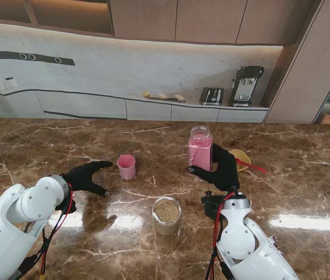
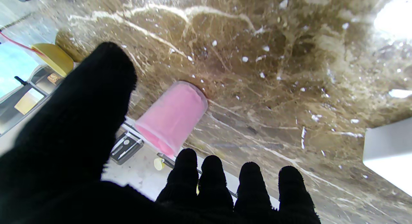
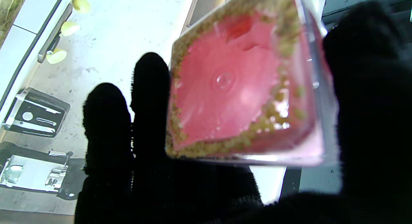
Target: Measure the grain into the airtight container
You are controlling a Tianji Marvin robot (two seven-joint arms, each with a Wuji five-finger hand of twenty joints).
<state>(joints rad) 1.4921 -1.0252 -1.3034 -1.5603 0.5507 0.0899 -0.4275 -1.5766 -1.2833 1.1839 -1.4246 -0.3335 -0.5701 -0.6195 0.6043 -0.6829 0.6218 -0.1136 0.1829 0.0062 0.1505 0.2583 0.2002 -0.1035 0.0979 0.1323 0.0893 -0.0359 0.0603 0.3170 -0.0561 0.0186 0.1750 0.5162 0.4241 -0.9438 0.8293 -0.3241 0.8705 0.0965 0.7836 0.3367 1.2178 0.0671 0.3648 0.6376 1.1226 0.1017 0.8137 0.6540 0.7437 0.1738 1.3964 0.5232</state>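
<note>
Fingers of my right robot hand [image 1: 224, 169] wrap the pink container [image 1: 200, 148], lifted off the bench [image 1: 305, 175]. My left robot hand [image 1: 86, 178] hovers splayed, empty, beside the pink cup [image 1: 126, 167]; the grain jar [image 1: 167, 216] stands nearer to me.

Right hand [image 3: 199, 172] in a black knit glove gripped a clear square plastic container with pink inside [image 3: 244, 85], its base turned toward the camera. Gloved fingers [image 3: 149, 98] sat on one side of it, thumb on the opposite side, both touching the walls. Tan grain [image 3: 225, 143] lay along the base edges (thin band, nearly all around). Behind: white countertop [image 3: 128, 31], black toaster [image 3: 35, 113], a chrome appliance [image 3: 32, 174], three small pale-yellow round objects [image 3: 69, 27], blurred.
</note>
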